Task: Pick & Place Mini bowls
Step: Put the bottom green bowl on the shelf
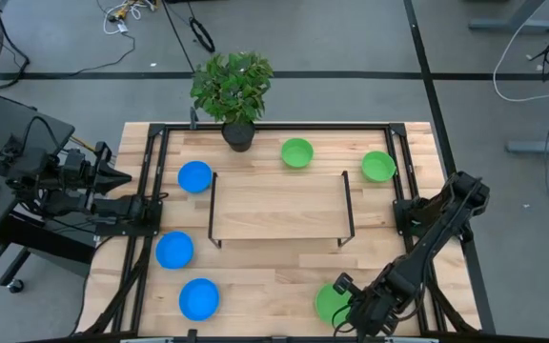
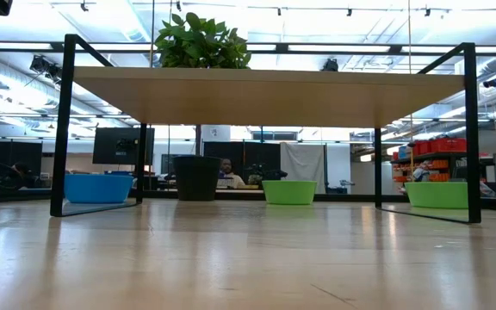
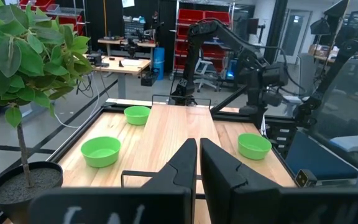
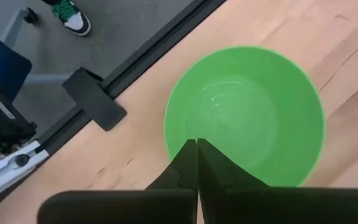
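Observation:
Three blue mini bowls sit on the table's left half: one toward the far side (image 1: 194,176), one in the middle (image 1: 173,250), one near (image 1: 198,298). Two green bowls sit at the far right (image 1: 296,152) (image 1: 378,166). The third green bowl (image 4: 247,115) sits at the near right (image 1: 330,301). My right gripper (image 4: 197,144) is shut and points down over that bowl's inside, close to its rim; no touch shows. My left gripper (image 3: 198,144) is shut and waits at the table's left edge (image 1: 122,183). Neither gripper shows in the low view.
A low wooden shelf on dark legs (image 1: 279,205) stands mid-table between the bowls. A leafy plant in a dark pot (image 1: 238,133) stands at the far edge. A dark frame rail (image 1: 151,238) runs round the table. A shoe (image 4: 73,18) shows on the floor beyond the near-right edge.

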Controlling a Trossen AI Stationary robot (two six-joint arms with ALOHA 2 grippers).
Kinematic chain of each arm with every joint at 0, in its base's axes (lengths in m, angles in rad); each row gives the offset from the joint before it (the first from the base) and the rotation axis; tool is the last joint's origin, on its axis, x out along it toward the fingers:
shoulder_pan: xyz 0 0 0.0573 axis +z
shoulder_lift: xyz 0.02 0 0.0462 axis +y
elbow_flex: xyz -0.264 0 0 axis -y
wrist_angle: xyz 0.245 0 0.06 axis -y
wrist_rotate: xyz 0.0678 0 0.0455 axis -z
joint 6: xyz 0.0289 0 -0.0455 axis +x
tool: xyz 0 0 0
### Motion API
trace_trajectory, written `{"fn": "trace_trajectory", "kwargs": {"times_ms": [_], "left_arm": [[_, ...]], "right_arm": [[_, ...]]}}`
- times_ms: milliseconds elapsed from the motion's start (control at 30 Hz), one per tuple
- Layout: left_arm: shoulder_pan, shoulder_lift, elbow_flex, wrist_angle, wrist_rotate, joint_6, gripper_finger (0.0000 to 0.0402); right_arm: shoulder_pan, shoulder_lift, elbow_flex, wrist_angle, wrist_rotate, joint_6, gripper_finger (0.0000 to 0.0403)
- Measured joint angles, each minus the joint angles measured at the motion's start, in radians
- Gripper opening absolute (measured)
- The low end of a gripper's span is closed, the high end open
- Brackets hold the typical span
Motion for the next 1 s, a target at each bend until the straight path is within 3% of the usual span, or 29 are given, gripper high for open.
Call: {"fn": "trace_trajectory", "kwargs": {"times_ms": [633, 1000], "left_arm": [[0.000, 0.000, 0.000, 0.000, 0.000, 0.000, 0.0023], [0.000, 0.000, 0.000, 0.000, 0.000, 0.000, 0.0023]], "right_arm": [[0.036, 0.000, -0.073, 0.029, 0.000, -0.114, 0.0001], [0.035, 0.000, -0.073, 0.029, 0.003, -0.152, 0.0067]]}}
